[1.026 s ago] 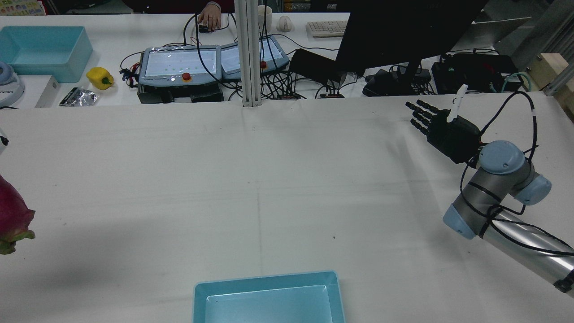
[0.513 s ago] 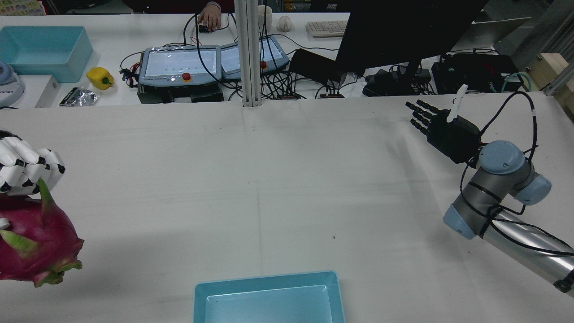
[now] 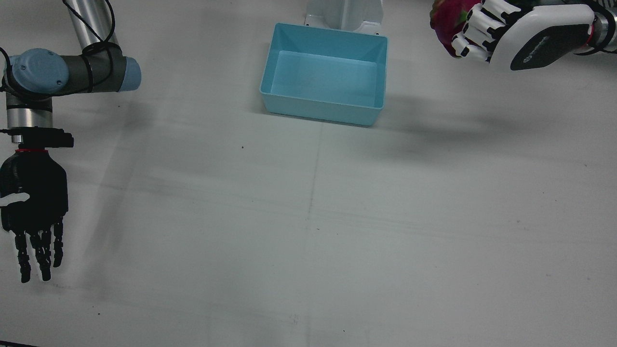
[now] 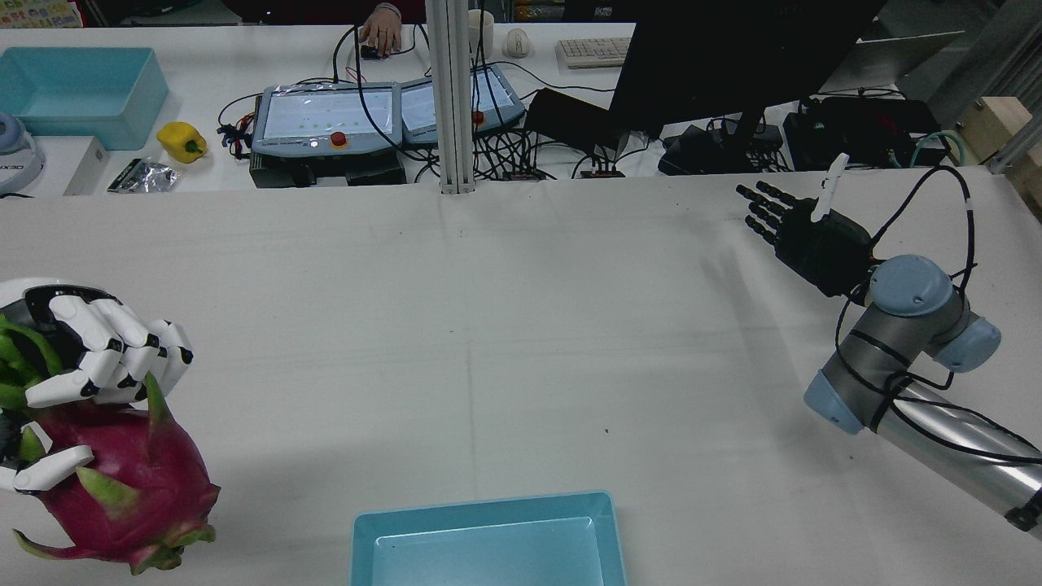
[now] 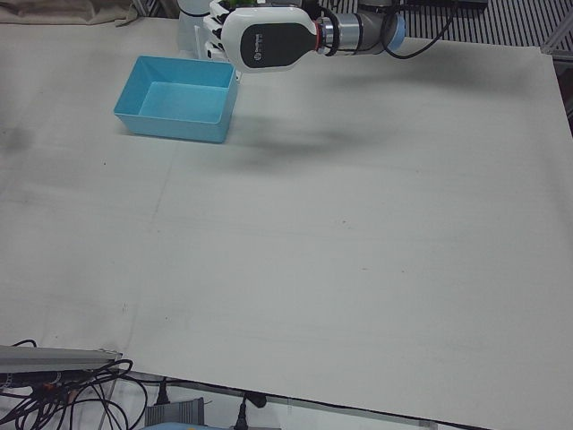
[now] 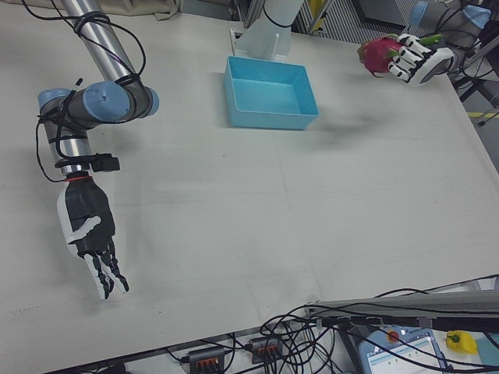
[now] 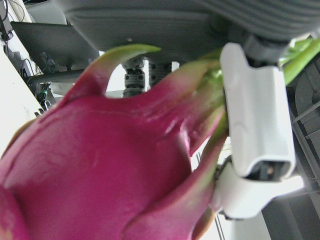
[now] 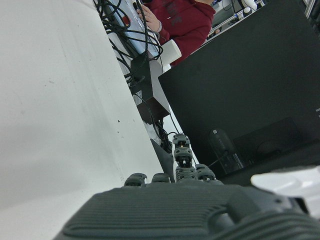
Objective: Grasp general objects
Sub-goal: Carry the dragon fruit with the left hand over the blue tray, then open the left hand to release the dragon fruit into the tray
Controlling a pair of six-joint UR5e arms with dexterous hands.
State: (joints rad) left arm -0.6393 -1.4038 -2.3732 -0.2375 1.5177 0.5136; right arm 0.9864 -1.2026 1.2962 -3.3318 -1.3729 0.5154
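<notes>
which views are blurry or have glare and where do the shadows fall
Left hand view: the magenta dragon fruit fills the frame, soft and too close. Front view: a broad soft shadow lies right of the light blue plastic bin. Rear view: evenly lit, sharp; the black right hand casts a faint shadow.

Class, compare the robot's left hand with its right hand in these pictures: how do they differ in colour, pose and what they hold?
The left hand is white with black joints; the right hand is black with a white thumb. The left hand is curled around a pink dragon fruit, while the right hand holds nothing, fingers stretched out straight. The left hand is near the blue bin; the right hand is far from it. Both hang above the table.
</notes>
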